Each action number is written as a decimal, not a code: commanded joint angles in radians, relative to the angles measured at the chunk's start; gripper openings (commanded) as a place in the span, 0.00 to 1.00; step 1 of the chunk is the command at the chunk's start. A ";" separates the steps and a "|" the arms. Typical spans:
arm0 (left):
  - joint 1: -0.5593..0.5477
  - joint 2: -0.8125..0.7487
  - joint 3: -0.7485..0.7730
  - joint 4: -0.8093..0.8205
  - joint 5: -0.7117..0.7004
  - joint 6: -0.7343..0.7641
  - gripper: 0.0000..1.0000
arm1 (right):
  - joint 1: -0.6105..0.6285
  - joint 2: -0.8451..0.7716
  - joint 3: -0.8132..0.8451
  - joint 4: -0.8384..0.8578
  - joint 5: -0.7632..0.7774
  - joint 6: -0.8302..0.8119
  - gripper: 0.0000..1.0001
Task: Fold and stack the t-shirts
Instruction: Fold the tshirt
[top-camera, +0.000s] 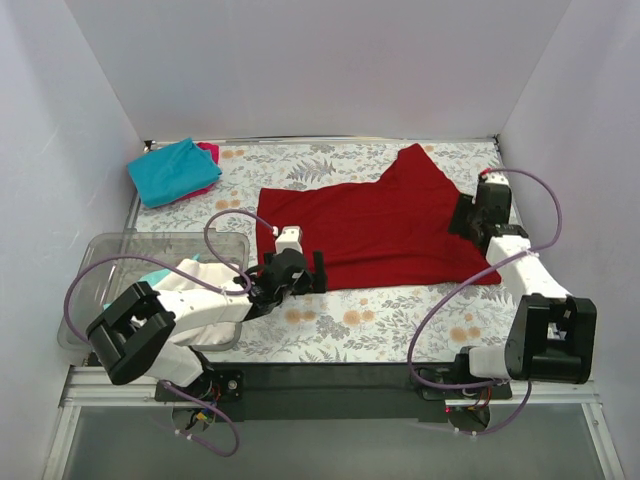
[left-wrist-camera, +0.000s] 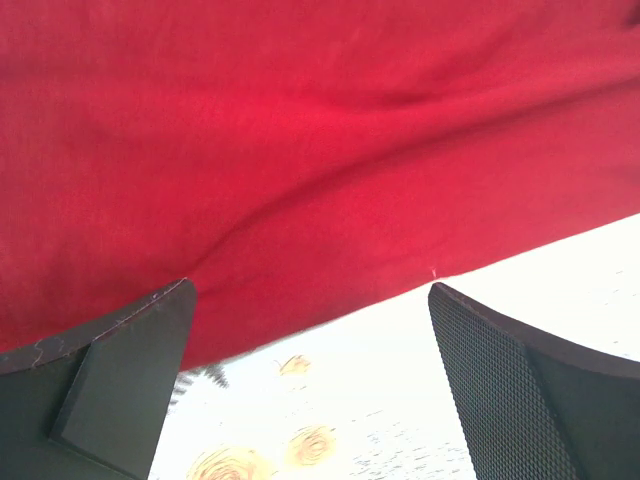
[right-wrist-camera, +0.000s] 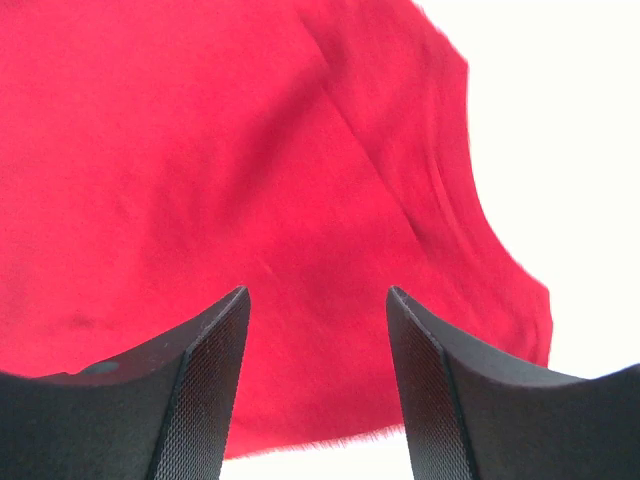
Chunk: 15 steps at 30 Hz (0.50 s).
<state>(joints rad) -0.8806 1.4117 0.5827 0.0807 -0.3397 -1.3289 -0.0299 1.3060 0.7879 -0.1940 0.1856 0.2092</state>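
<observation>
- Red shirt (top-camera: 380, 225) lies spread flat on the flowered table (top-camera: 400, 320), between the two grippers, with one sleeve pointing to the far side.
- Left gripper (top-camera: 318, 272) sits at the shirt's near left corner. Its jaws are spread wide and grip nothing.
- In the left wrist view, the shirt's hem runs slantwise just ahead of both fingers (left-wrist-camera: 120, 380). The left fingertip overlaps the cloth, the right fingertip stands right at the hem, and bare table shows in the gap between them.
- Right gripper (top-camera: 465, 218) is at the shirt's right edge. Its jaws are parted, less widely than the left pair, and hold nothing.
- In the right wrist view, red cloth fills the space between and beyond its fingers (right-wrist-camera: 200, 390). The cloth's edge crosses low in the gap, close to the finger roots, and a crease runs away from the right fingertip. Whether the tips touch the cloth I cannot tell.
- Teal shirt (top-camera: 172, 172) lies folded at the far left corner, well away from both pairs of fingers. It rests on a pink shirt (top-camera: 210, 152) whose edge peeks out behind it.
- Bin (top-camera: 105, 270) stands left of the left fingers, partly hidden by that arm. Some pale and teal cloth shows inside it.
</observation>
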 joint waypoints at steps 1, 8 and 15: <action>-0.004 -0.050 0.066 -0.032 -0.033 0.019 0.95 | 0.018 0.065 0.135 0.011 -0.067 -0.050 0.51; -0.003 0.007 0.131 -0.075 -0.073 0.036 0.95 | 0.110 0.339 0.370 0.011 -0.061 -0.068 0.48; -0.003 -0.006 0.115 -0.100 -0.101 0.034 0.96 | 0.162 0.509 0.481 0.007 -0.034 -0.067 0.46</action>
<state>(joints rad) -0.8803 1.4212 0.6922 0.0189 -0.3954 -1.3060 0.1165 1.7893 1.2167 -0.1833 0.1352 0.1528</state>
